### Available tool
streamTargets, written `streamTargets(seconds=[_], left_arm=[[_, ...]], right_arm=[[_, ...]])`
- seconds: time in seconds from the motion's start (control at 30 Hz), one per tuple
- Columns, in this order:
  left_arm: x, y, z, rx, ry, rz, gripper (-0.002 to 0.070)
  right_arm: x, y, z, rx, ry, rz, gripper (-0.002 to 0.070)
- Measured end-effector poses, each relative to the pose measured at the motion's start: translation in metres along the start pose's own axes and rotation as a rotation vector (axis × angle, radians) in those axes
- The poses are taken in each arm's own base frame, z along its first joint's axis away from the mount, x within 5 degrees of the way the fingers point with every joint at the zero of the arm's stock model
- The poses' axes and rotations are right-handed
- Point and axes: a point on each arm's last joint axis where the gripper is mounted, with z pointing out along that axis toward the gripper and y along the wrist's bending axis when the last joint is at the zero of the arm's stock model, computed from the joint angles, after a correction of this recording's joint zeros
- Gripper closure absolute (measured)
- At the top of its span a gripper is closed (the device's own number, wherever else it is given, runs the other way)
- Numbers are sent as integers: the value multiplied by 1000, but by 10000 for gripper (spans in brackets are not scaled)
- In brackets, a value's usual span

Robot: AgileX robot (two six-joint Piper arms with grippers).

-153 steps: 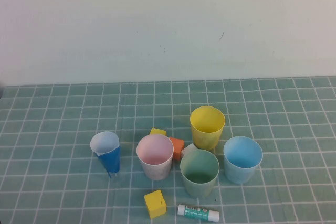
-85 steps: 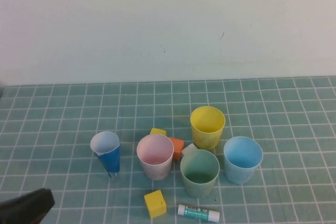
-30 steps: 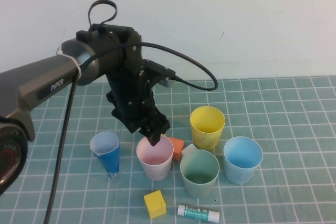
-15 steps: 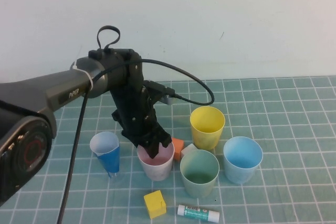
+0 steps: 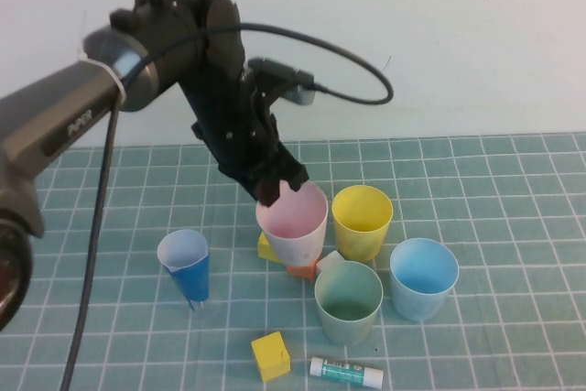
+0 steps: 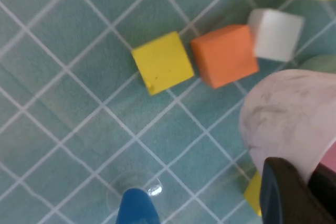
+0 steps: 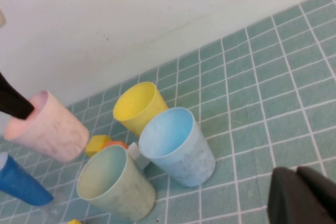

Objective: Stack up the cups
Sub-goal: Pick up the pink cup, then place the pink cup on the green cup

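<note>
Black and bulky, the left gripper [image 5: 272, 191] pinches the far-left rim of the pink cup [image 5: 293, 223], holding it tilted above the mat [image 5: 513, 226], left of the yellow cup [image 5: 362, 221]. Pale green cup [image 5: 348, 302] and light blue cup [image 5: 423, 277] stand upright nearer. Smudges mark the pink cup's wall. Right gripper [image 7: 299, 195] hangs at near right, fingers together.

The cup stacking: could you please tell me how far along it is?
Nothing is stacked yet. In hand: the left gripper holds the pink cup by its rim, lifted off the mat. Left: the yellow cup, green cup and blue cup stand separate. The right gripper waits off to the side.
</note>
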Motion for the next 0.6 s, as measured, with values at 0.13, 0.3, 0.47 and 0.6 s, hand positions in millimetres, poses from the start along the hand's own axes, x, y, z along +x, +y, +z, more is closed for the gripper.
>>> streamTargets(seconds=[0.13,0.3,0.47,0.6], left_arm=[[1,-19,-31,-54,-38,44,670],[0,-44,-35,-22,-45,77,670],[-2,-86,-30,-2,-35,178,670],[-2,-107,-22,13,-17,225,670]], right_arm=[[0,0,0,0,0,-8,679],[0,0,0,0,0,-11,679],[0,0,0,0,0,-14,679],[0,0,0,0,0,-14,679]])
